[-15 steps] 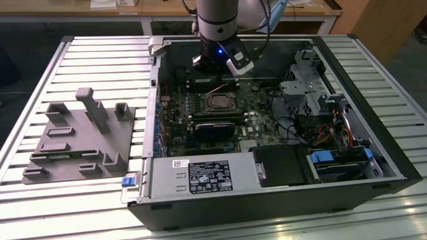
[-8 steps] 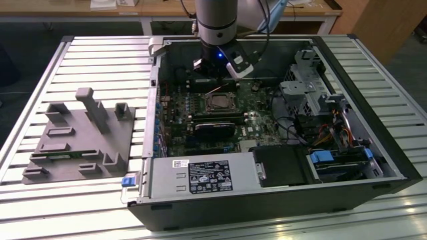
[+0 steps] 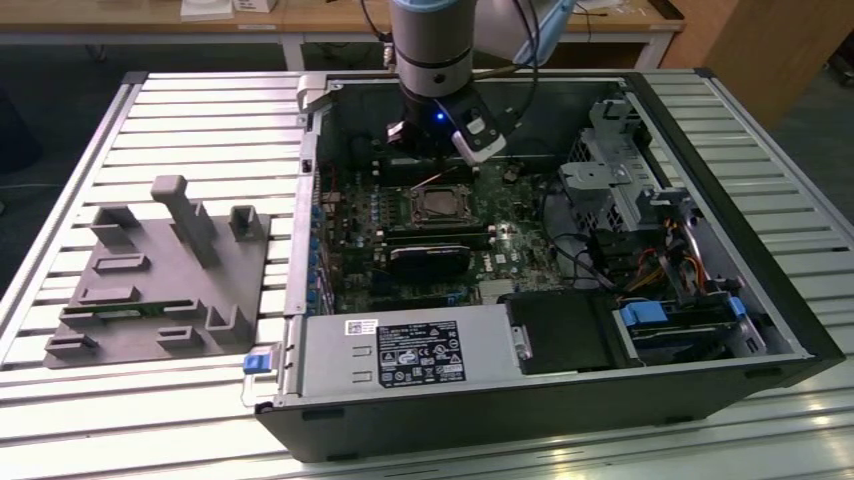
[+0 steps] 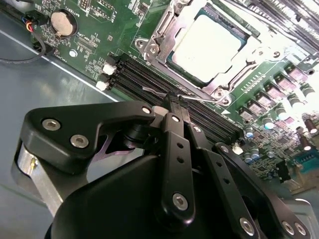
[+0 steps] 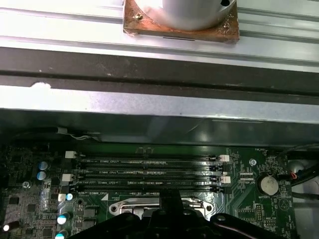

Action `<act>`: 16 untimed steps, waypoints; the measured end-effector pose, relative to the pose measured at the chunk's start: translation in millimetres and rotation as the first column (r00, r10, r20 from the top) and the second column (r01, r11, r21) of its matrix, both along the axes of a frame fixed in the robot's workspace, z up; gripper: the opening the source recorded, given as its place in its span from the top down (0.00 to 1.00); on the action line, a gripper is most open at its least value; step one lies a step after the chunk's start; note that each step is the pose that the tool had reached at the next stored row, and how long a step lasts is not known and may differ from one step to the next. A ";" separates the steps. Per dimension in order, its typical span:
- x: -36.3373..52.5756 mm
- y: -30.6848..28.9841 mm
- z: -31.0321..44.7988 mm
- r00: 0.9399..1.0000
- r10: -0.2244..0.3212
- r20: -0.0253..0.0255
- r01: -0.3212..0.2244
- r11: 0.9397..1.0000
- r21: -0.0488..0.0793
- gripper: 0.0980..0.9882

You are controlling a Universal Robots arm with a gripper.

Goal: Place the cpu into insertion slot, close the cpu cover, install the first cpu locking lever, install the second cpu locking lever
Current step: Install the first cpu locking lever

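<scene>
The cpu (image 4: pixel 208 42) lies flat in the insertion slot (image 3: pixel 438 207) on the motherboard, its pale metal face up. The silvery cpu cover (image 4: pixel 162 31) is down around it as a frame. My gripper (image 4: pixel 172 99) is shut, its black fingers pressed together, with the tips on a thin wire locking lever (image 4: pixel 152 91) that runs beside the socket. I cannot tell whether the lever is pinched or only touched. In the exterior view the gripper (image 3: pixel 430 170) hangs just behind the socket inside the open case. In the first wrist view the gripper (image 5: pixel 172 205) stands over the socket's edge.
Long black memory slots (image 4: pixel 134 74) run right beside the fingertips. A coin battery (image 4: pixel 62 22) and capacitors (image 4: pixel 279 117) stand on the board. The case holds a power supply (image 3: pixel 400 355) and drive cage (image 3: pixel 614 170). A grey fixture (image 3: pixel 160 270) sits on the slatted table.
</scene>
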State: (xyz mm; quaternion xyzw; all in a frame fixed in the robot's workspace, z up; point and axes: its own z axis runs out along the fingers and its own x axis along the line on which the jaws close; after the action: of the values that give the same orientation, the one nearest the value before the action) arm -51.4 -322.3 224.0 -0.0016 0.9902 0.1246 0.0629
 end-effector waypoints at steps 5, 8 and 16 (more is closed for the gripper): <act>1.8 0.0 -4.2 1.000 0.000 0.001 0.000 1.000 0.003 0.99; 3.0 0.0 -6.1 1.000 0.000 0.001 0.000 1.000 0.003 0.99; 3.2 -0.1 -13.0 1.000 0.000 0.020 0.000 1.000 0.003 0.99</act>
State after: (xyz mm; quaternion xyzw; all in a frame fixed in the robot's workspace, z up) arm -48.2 -322.4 211.0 -0.0026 0.9893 0.1262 0.0727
